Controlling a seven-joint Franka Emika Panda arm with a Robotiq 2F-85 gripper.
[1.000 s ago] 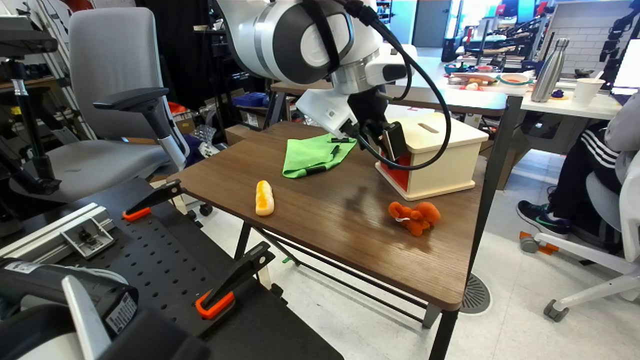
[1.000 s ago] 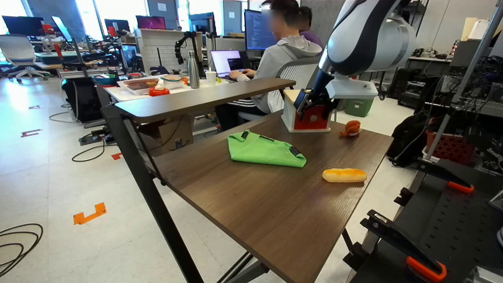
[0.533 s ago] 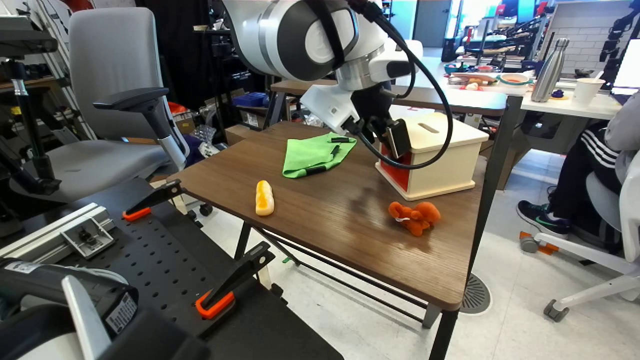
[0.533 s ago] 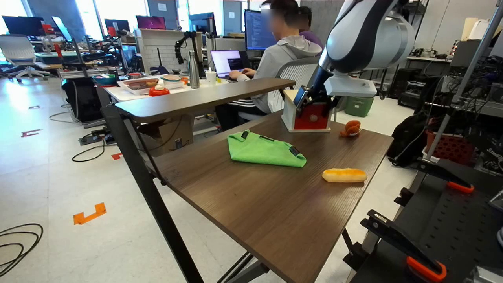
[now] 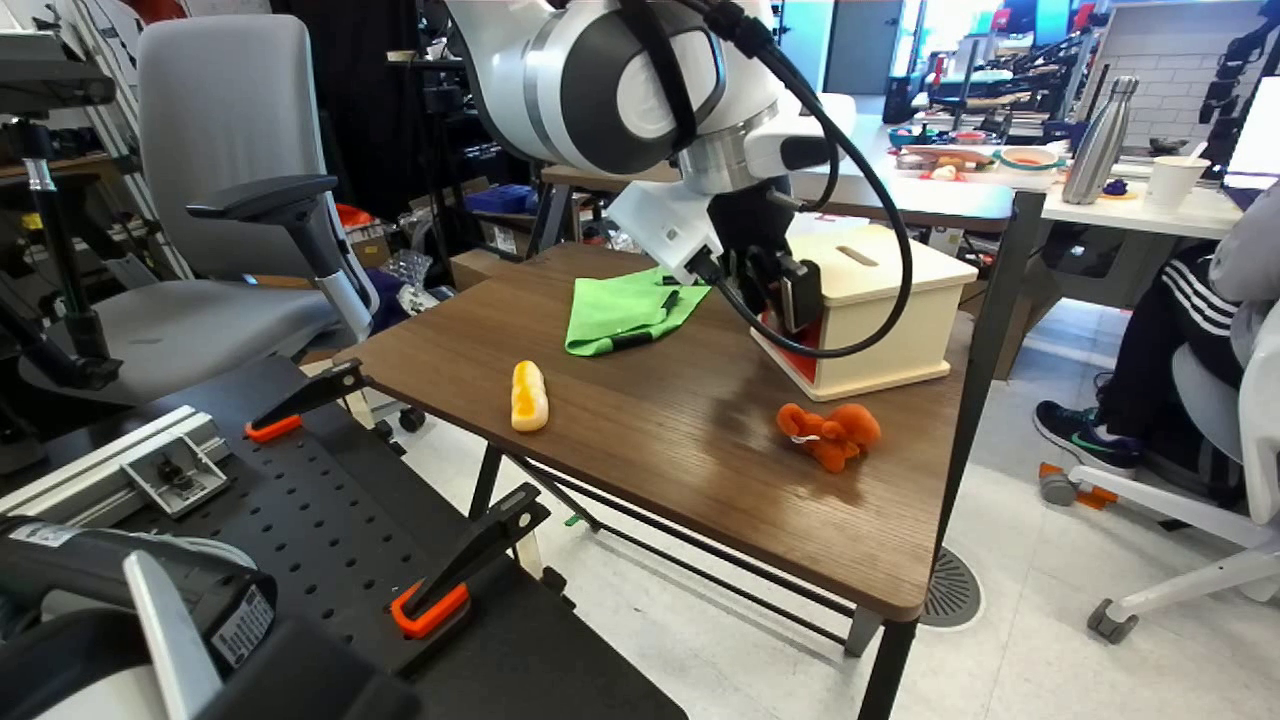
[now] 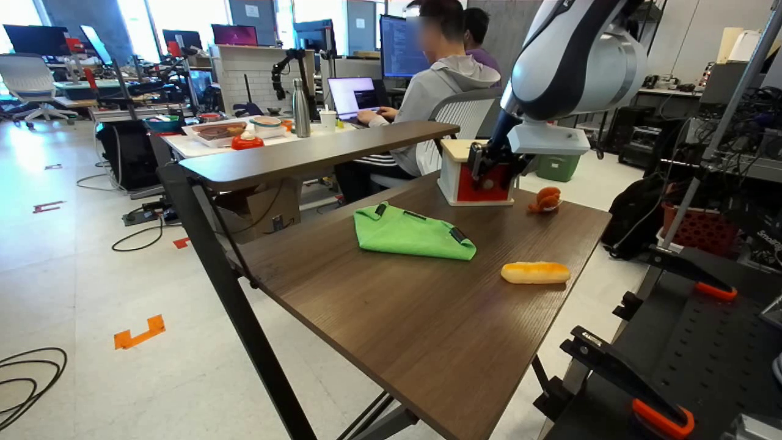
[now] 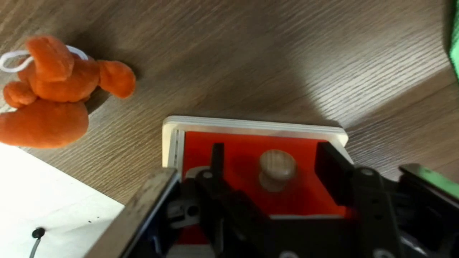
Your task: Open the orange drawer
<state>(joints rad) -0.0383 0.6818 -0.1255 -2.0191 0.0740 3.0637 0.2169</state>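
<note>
The orange-red drawer's flat front (image 6: 465, 188) sits within the frame of a light wooden box (image 5: 895, 325) on the brown table. A round wooden knob (image 7: 278, 166) sticks out of the drawer front (image 7: 240, 143) in the wrist view, and it also shows as a pale spot in an exterior view (image 6: 487, 183). My gripper (image 7: 271, 156) is open in front of the drawer, with one finger on each side of the knob and gaps between. In an exterior view my gripper (image 5: 792, 300) covers much of the drawer front, and a thin red strip shows below it.
A lumpy orange-red plush toy (image 7: 53, 93) lies on the table beside the box. A green cloth (image 6: 415, 235) and a yellow bun-shaped object (image 6: 536, 273) lie farther off. A black cable (image 5: 880, 200) loops from the arm past the box.
My gripper has shifted slightly and turned, and its fingers sit a little lower over the drawer front. The box, drawer, plush toy, cloth and yellow object have not moved.
</note>
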